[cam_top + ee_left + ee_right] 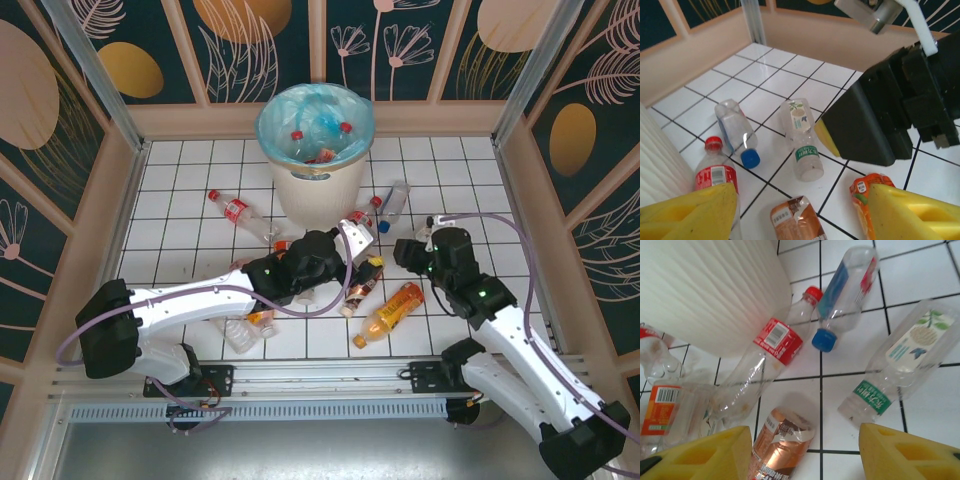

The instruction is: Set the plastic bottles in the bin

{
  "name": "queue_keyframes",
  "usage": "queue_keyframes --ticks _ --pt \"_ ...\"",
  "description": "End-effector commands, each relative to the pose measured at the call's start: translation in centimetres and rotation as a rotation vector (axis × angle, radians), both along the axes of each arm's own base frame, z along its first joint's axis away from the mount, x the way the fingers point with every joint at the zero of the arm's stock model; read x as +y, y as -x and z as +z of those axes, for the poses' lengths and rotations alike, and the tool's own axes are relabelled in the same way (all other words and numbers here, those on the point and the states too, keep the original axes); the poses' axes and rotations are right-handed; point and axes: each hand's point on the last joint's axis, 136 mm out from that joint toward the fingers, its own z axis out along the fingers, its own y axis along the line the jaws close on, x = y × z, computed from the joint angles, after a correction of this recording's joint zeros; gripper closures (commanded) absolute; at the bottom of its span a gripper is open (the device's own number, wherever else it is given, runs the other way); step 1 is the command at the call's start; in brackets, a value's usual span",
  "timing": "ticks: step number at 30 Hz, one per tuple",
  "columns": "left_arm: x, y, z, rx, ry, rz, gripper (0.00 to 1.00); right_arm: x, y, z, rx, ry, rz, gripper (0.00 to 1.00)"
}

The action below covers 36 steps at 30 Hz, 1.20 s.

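Step, as judged: pick approach. Apart and empty: left pincer [802, 195], right pincer [805, 429], above brown-labelled bottle [782, 437] near bin [705, 290]. Next, likely: one descends, straddles it, closes.

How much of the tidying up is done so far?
Only a start. A few bottles already lie inside the bin. Nothing is in hand: the left pincer and right pincer both hang open and empty beside it. Most is left: the red-label bottle, the orange bottle, the blue-capped bottle, the green-label bottle and several more lie on the tiles.
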Motion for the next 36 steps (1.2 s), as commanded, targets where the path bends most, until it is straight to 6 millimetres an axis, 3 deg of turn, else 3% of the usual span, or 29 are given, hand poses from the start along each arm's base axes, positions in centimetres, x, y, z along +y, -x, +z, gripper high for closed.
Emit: queue_keyframes --ticks 1,7,12,17,20,25,27,32,36 --pt "0.0 -0.3 -1.0 0.068 0.009 0.054 0.3 1.5 -0.8 -0.2 0.005 -0.063 0.029 0.41" --pt "-0.5 -0.3 -2.7 0.173 0.041 0.083 0.3 1.9 -1.7 -1.8 0.081 -0.046 0.013 0.41" --pt "-1.6 0.8 -4.5 0.305 0.08 0.052 0.31 2.1 -0.4 -3.2 0.17 -0.063 0.023 0.41" --pt "-0.5 -0.5 -2.6 0.228 0.115 0.121 0.3 2.1 0.4 -3.4 0.215 -0.07 0.024 0.43" --pt "1.3 -1.1 -3.0 0.193 0.108 0.19 0.3 2.7 0.4 -2.9 0.219 -0.104 0.038 0.48" --pt "2.5 -0.9 -0.6 0.185 0.212 0.212 0.29 4.0 2.7 -2.9 0.279 -0.117 0.111 0.49" --pt "3.3 -1.3 1.1 0.147 0.236 0.241 0.29 4.9 3.8 -1.7 0.27 -0.092 0.174 0.49" --pt "7.0 -1.0 6.4 0.05 0.357 0.294 0.28 7.6 5.5 4.2 0.187 0.073 0.377 0.52" --pt "9.9 0.4 6.5 0.058 0.323 0.296 0.27 8.9 6.4 5.1 0.129 0.313 0.564 0.52"
